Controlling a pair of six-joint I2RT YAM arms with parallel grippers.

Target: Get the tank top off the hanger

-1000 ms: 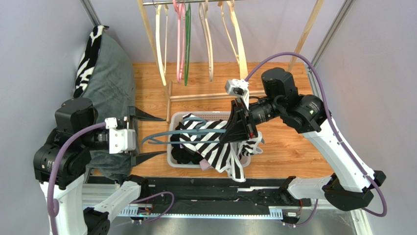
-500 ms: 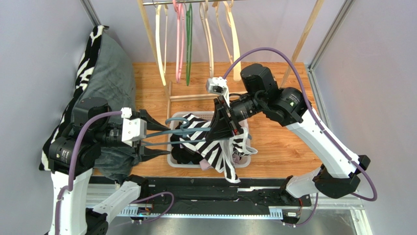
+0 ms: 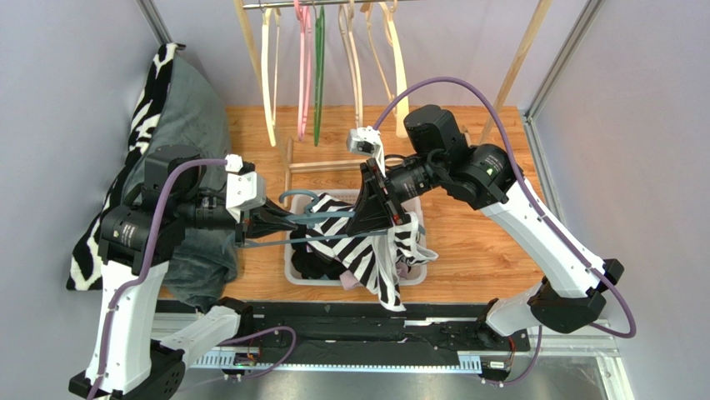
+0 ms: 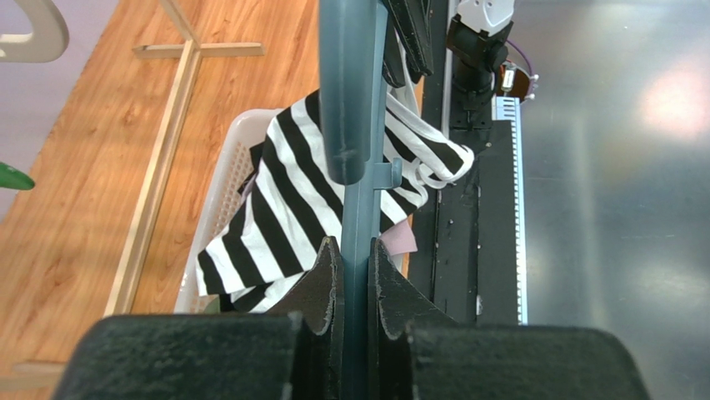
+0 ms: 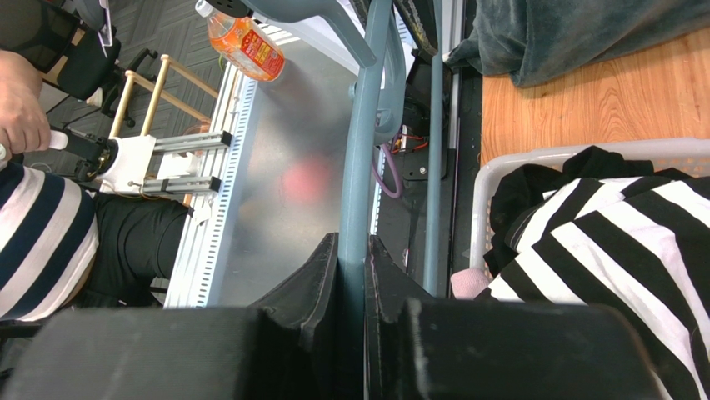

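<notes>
from above, the left gripper (image 3: 292,223) had its fingers pinched on the slim teal hanger (image 3: 329,214) near its hook end, and the right gripper (image 3: 360,218) was clamped on the same hanger further along. between them the hanger lay roughly level over the white basket (image 3: 289,267). the striped tank top (image 3: 371,262) hung from the right-hand part of the hanger and trailed over the basket's near rim towards the arms.

in the left wrist view, both fingers (image 4: 321,279) were pressed flat against a thin bar of the hanger, with no gap showing. the tank top sagged below it, partly in the basket and partly over its edge.

in the right wrist view, the fingers (image 5: 323,271) squeezed another thin bar of the hanger. the striped cloth sat low at the right, inside the basket on top of dark clothes (image 5: 575,171).

to my eye the garment was not yet free. with two arms locked on one thin plastic frame, any pull in different directions could bend or snap it, or twist it out of one grip. a strap might also stay caught on the hanger's end, so the top would drag along instead of sliding off. the overhanging cloth could slip out of the basket.
</notes>
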